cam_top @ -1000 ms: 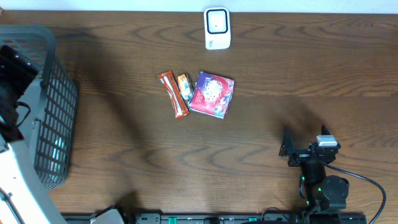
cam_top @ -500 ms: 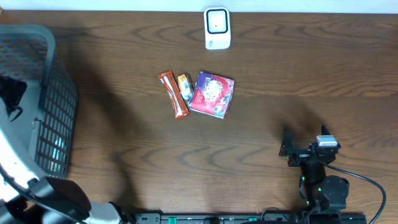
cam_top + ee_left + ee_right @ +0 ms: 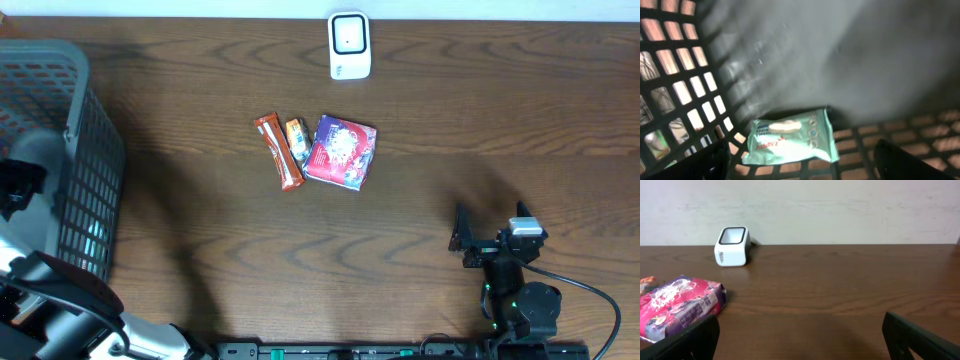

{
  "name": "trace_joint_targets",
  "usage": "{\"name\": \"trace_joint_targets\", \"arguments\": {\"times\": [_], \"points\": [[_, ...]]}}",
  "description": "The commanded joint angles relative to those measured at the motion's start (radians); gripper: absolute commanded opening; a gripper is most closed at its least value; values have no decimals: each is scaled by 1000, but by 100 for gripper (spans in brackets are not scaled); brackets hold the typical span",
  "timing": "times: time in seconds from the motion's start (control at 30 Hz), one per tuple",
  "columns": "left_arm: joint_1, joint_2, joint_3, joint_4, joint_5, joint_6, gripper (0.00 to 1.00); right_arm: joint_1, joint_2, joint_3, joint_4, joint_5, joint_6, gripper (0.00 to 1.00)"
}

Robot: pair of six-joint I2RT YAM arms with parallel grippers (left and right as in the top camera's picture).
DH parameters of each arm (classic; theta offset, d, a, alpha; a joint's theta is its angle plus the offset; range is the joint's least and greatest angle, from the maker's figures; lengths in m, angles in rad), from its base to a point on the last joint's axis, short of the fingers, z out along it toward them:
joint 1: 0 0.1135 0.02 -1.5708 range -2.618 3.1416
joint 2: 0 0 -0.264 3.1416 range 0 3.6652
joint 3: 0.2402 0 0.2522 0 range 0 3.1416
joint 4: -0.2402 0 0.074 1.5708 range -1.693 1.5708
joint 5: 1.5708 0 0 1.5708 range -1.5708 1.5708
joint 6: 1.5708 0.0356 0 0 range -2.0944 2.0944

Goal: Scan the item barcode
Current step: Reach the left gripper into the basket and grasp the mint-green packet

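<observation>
A mint-green packet (image 3: 790, 136) lies against the basket's mesh side in the left wrist view. My left gripper (image 3: 802, 167) hangs open just above it, one finger on each side, touching nothing. On the table lie a brown bar (image 3: 278, 151), a small orange item (image 3: 297, 139) and a pink-purple packet (image 3: 342, 151). The white scanner (image 3: 349, 45) stands at the far edge, its window up. My right gripper (image 3: 460, 238) rests open at the near right, empty. From its wrist view I see the scanner (image 3: 732, 246) and the pink-purple packet (image 3: 680, 305).
The dark mesh basket (image 3: 95, 170) fills the left edge of the table, and my left arm (image 3: 25, 175) reaches into it. A pale wall runs behind the scanner. Bare wood separates the right gripper from the items.
My left arm has shifted toward the near edge over the basket. The right arm and the table items have not moved.
</observation>
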Motion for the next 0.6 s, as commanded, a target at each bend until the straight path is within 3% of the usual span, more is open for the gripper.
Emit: {"name": "trace_joint_targets", "arguments": {"times": [0.0,0.43,0.47,0.5,0.57], "points": [[0,26,-12,-37,36,164,90,14,-5,-2,-4,-5,10,99],[0,128,-29,-173,43,189,90,14,-5,-2,-4,-5,10,99],[0,135,-34,-171,43,189,91,14,-5,-2,-4,-5,10,99],[0,142,-40,-170,43,188,100,14,-5,-2,-4,-5,10,99],[0,159,-50,-167,44,188,98,14,-5,-2,-4,-5,10,99]]}}
